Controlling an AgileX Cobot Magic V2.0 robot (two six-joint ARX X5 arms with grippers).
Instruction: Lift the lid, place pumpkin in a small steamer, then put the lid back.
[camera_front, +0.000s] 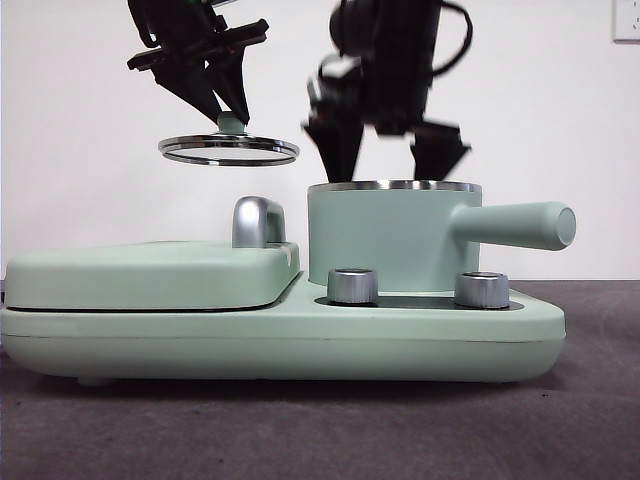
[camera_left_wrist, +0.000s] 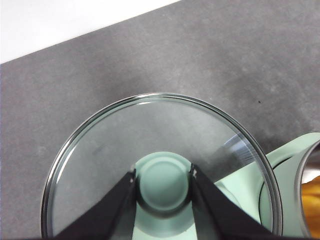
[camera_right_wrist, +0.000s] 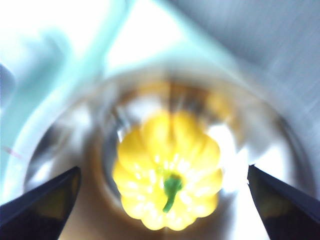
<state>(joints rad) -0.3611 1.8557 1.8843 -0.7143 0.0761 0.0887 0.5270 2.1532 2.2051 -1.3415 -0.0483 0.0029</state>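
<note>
Left pincer (camera_front: 228, 112) clamped on lid (camera_front: 229, 150) knob, held level in air beside small steamer (camera_front: 385, 240); right pincer (camera_front: 388, 150) jaws apart above rim; pumpkin (camera_right_wrist: 167, 170) sits inside, stem up

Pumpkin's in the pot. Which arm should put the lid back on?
Left. The left gripper is shut on the lid by its knob, held beside the small steamer. The right gripper is open above the pumpkin and holds nothing.
</note>
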